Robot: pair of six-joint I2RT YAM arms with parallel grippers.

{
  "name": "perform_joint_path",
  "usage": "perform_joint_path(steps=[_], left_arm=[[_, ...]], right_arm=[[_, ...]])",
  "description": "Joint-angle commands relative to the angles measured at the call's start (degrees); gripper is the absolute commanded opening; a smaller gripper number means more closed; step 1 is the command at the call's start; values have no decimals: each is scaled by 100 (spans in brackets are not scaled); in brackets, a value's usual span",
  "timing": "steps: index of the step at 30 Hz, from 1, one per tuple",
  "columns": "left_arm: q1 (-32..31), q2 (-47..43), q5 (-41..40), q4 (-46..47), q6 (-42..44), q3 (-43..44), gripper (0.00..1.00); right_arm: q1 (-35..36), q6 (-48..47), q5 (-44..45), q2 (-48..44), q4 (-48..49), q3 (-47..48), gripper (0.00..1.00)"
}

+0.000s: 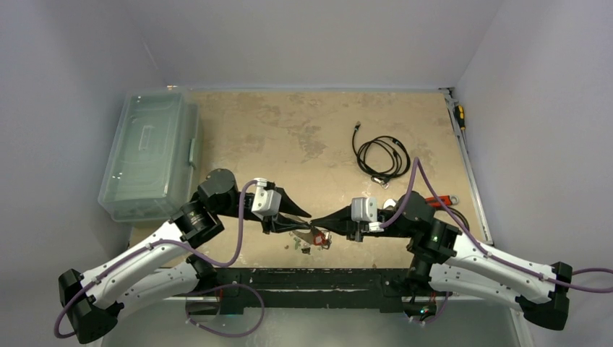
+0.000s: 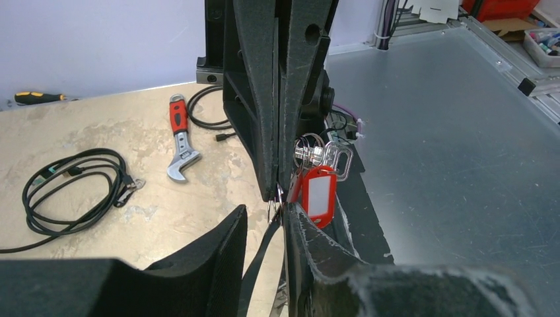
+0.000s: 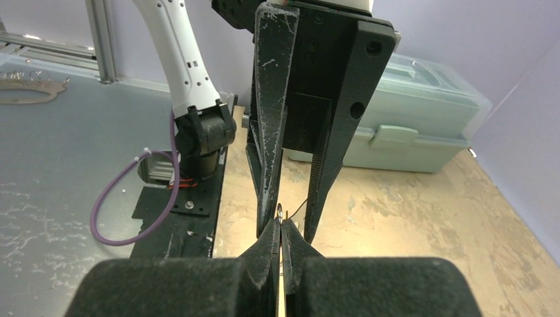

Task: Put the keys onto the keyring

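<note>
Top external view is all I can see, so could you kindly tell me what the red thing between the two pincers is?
Observer: In the left wrist view it is a red key tag with a white label, hanging right beside the tip of the right pincer.
Operator: Thank you. Is anything attached to it?
Observer: Yes, the pale keyring sits just above it, among some smaller silver rings.
Operator: And is the right pincer closed, please?
Observer: The right wrist view shows its fingers pressed together, with a small metal loop poking out at their tip.
</note>
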Motion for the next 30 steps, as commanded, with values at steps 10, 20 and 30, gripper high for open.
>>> perform_joint_path(steps=[10,20,30], left_arm=[[-114,-107,-153,146,228,-57,0],[-106,-516,-687,998,-142,-517,0],[-105,-589,-886,1132,-50,-668,0]], right_arm=[[28,-47,113,-64,254,452,0],[28,620,741,-542,-22,425,71],[28,1476,890,-174,-131,478,64]])
